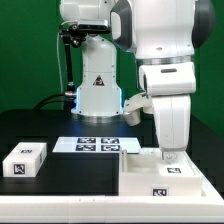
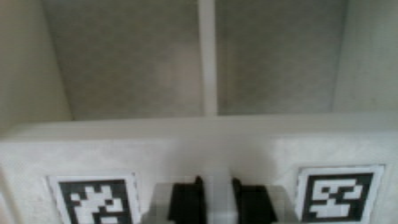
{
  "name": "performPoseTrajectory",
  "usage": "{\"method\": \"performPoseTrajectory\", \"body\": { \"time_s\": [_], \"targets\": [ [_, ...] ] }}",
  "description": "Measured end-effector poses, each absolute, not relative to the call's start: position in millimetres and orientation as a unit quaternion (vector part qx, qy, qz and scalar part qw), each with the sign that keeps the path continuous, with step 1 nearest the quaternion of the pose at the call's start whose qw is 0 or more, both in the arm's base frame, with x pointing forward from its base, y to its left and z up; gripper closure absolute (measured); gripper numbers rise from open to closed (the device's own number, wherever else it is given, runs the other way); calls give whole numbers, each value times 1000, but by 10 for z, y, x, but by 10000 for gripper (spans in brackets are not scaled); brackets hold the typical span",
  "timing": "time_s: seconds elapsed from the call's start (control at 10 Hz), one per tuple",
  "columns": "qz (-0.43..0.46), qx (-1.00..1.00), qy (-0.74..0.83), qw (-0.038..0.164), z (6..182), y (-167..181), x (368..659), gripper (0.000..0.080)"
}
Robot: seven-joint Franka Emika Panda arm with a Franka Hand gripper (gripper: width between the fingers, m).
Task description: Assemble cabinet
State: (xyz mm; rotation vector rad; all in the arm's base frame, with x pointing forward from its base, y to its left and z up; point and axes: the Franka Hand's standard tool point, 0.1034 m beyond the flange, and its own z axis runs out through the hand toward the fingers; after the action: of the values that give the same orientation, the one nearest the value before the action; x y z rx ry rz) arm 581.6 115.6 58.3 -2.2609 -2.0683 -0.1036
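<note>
The cabinet, a large white box with black-and-white tags, lies on the black table at the exterior view's lower right. My gripper reaches straight down onto its upper face; the fingers are mostly hidden by the white hand. In the wrist view the two dark fingers stand close together with a thin white strip of the cabinet pinched between them, a tag on either side. My gripper looks shut on that strip. Beyond it are two recessed white bays split by a divider.
A small white tagged block lies at the exterior view's left. The marker board lies flat between it and the cabinet. The robot's base stands behind, with cables at its left. The table's front edge is near.
</note>
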Motion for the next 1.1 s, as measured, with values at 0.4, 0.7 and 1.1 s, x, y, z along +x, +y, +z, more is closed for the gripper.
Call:
{"method": "performPoseTrajectory", "body": {
  "time_s": [0.4, 0.7, 1.1],
  "targets": [
    [-37, -738, -673, 31, 679, 1169, 5839, 405],
    [-48, -740, -670, 9, 960, 1223, 5528, 171],
    [-45, -741, -670, 9, 945, 1199, 5479, 150]
  ]
}}
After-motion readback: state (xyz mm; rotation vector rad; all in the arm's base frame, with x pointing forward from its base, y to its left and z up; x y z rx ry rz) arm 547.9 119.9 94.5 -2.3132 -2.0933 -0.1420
